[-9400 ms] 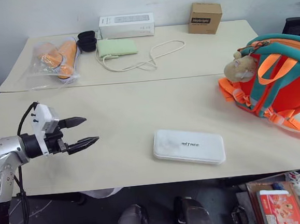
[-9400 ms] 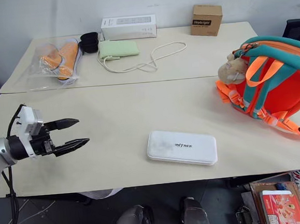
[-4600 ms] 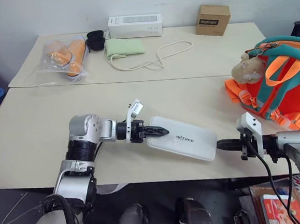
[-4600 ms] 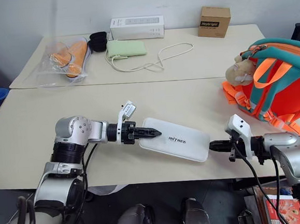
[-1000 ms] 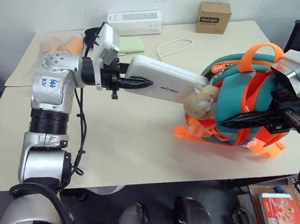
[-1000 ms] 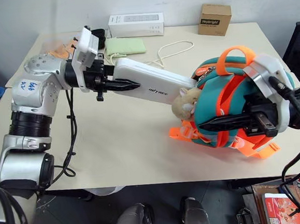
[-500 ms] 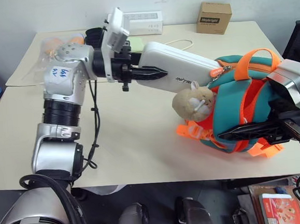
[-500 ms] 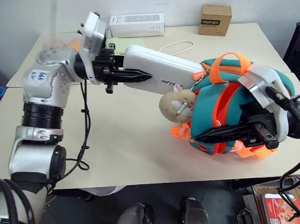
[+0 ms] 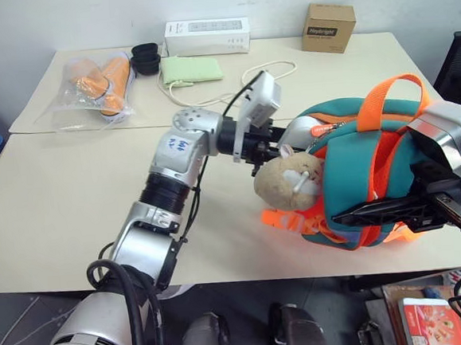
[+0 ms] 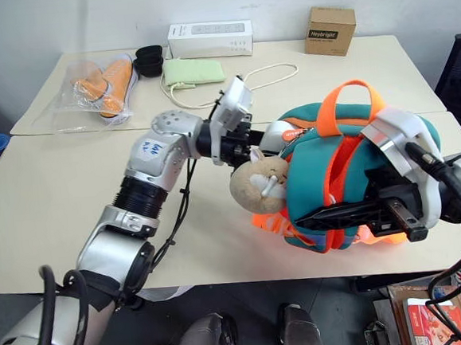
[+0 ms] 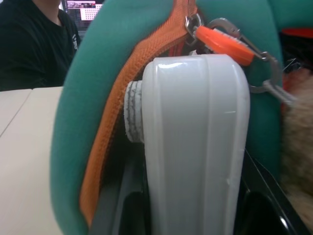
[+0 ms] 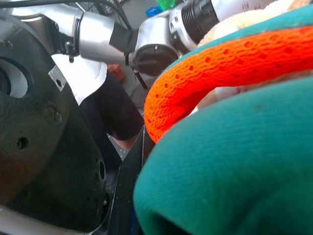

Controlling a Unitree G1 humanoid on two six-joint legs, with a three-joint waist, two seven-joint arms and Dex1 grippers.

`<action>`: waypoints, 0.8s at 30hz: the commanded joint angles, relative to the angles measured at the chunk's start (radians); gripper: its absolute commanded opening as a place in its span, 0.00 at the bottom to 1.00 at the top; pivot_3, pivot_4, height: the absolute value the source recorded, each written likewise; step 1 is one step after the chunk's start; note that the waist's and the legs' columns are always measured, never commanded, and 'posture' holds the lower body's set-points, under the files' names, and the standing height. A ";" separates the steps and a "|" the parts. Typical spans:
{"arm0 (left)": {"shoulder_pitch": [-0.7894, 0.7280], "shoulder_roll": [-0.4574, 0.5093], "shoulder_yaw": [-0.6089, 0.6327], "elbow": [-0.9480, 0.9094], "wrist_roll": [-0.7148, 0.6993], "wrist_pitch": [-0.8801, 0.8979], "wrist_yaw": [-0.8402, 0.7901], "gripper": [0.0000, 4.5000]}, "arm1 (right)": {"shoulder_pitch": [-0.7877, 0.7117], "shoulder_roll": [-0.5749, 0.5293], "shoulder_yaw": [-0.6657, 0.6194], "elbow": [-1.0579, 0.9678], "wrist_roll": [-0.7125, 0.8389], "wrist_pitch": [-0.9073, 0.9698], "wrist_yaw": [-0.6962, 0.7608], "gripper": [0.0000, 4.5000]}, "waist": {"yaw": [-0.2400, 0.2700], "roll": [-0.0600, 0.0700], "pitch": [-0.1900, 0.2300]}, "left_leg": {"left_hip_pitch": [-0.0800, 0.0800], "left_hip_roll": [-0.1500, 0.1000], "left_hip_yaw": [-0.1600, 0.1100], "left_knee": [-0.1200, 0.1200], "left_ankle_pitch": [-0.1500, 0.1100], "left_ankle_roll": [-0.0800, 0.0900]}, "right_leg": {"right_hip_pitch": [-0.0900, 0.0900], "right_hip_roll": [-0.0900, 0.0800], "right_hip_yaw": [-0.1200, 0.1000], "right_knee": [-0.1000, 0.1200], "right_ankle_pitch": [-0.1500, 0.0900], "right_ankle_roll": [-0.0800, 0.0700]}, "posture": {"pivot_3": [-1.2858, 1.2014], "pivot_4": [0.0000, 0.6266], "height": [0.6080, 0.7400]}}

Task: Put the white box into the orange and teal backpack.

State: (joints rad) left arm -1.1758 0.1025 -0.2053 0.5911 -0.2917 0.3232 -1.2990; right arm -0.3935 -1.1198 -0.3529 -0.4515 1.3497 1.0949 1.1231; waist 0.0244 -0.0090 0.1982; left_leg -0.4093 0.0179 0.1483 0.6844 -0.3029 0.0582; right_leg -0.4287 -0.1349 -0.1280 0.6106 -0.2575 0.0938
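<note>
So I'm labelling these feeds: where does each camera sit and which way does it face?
Head pair: above, facing forward and down over both arms at the orange and teal backpack.
Left wrist: along the left gripper at the white box entering the zipper opening.
Right wrist: along the right gripper, against backpack fabric.
All share the backpack.

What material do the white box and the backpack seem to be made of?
The white box: probably hard plastic with a smooth, glossy finish; light gleams along its rounded edge. The backpack: apparently woven fabric, matte teal with orange trim; the weave shows close up, and its orange strap looks like coarse mesh webbing.
</note>
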 commanded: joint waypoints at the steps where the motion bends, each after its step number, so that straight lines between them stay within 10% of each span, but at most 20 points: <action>1: -0.055 -0.052 -0.006 0.065 0.031 -0.056 0.031 0.28 | 0.017 0.003 -0.045 -0.027 0.023 -0.015 -0.032 0.01 | 0.001 0.000 0.000 | 0.000 0.000 0.000 0.000 0.000 0.000 | 0.000 0.000 0.000 0.000 0.000 0.000 | 0.52 0.24 1.00; 4: -0.063 -0.036 0.008 0.080 0.037 -0.043 0.030 0.28 | 0.041 0.010 -0.042 -0.032 -0.014 -0.040 -0.054 0.01 | 0.000 0.000 0.000 | 0.000 0.000 0.000 0.000 0.000 0.001 | 0.000 -0.002 0.000 0.000 0.000 0.000 | 0.52 0.24 1.00; 14: 0.144 0.255 0.090 -0.354 -0.098 0.248 -0.023 0.99 | 0.103 0.036 -0.060 -0.051 -0.026 -0.082 -0.079 0.00 | -0.028 0.000 0.000 | 0.000 0.003 0.000 -0.001 0.000 -0.002 | 0.000 0.001 0.001 0.002 0.000 0.000 | 0.52 0.24 1.00; 24: 0.186 0.466 0.205 -0.540 -0.206 0.351 0.037 0.99 | 0.122 0.046 -0.043 -0.044 -0.042 -0.113 -0.095 0.00 | -0.017 0.000 0.000 | 0.000 0.000 -0.002 0.000 0.001 -0.001 | 0.001 0.001 0.009 0.000 0.000 0.000 | 0.52 0.24 1.00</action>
State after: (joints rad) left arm -0.9602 0.5433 -0.0737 0.0638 -0.4762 0.6827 -1.2916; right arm -0.2748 -1.0809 -0.3629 -0.4914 1.3124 1.0000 1.0263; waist 0.0077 -0.0090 0.1983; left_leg -0.4090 0.0177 0.1468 0.6842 -0.3020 0.0573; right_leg -0.4275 -0.1343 -0.1192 0.6107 -0.2575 0.0938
